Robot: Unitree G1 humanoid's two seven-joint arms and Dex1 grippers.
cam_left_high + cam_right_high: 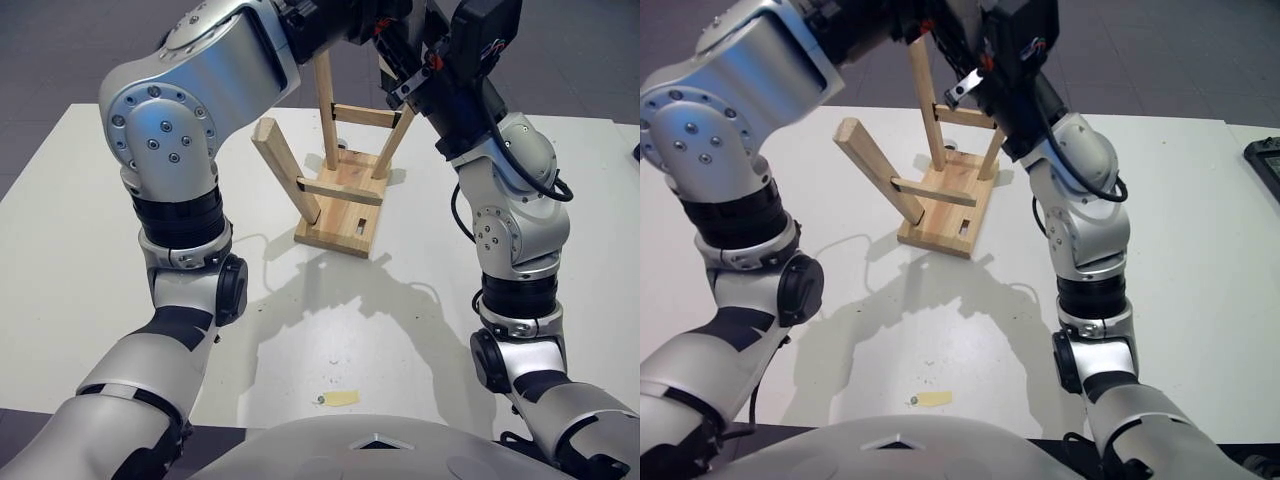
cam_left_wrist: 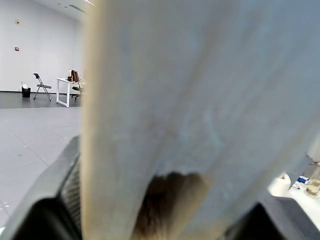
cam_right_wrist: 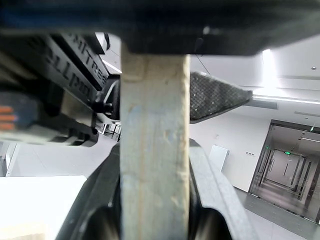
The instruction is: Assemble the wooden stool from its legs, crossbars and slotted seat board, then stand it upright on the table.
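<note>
Stool [image 1: 350, 170] part-built, sits upside down on white matte table [image 1: 80, 230], upper centre of the eye views, just below both grippers. All pale, unfinished wood w/ visible grain.

Seat board [image 1: 330, 235]: flat rectangular slab lying on the tabletop, small dark slot cut near its lower-right corner.

Three square-section legs rise from it:
- tilted leg [image 1: 285, 165], thick, leans toward upper left, blunt end free in the air.
- back leg [image 1: 326, 110], slimmer, nearly upright, top runs up out of sight behind L arm.
- third leg [image 1: 393, 145], on the right, slants up-right behind R gripper [image 1: 408, 92].

Lower crossbar [image 1: 345, 190]: thin flat strip, runs from the tilted leg toward the right, just above the board. Upper crossbar [image 1: 365, 115]: similar strip joining back leg and third leg higher up.

L gripper: in its wrist view a broad pale wood face, w/ a brownish knot-like patch, sits btwn two dark finger shapes at lower left and lower right; jaws closed in on this wood.

R gripper: in its wrist view a straight wood bar stands vertical at centre frame, a dark pad [image 3: 215, 95] w/ fine knurled texture pressed on its right side, black housing on the left; jaws clamped on the bar.

Small yellowish paper tag [image 1: 340, 398] lies flat on the table, bottom centre, well apart from the stool.
</note>
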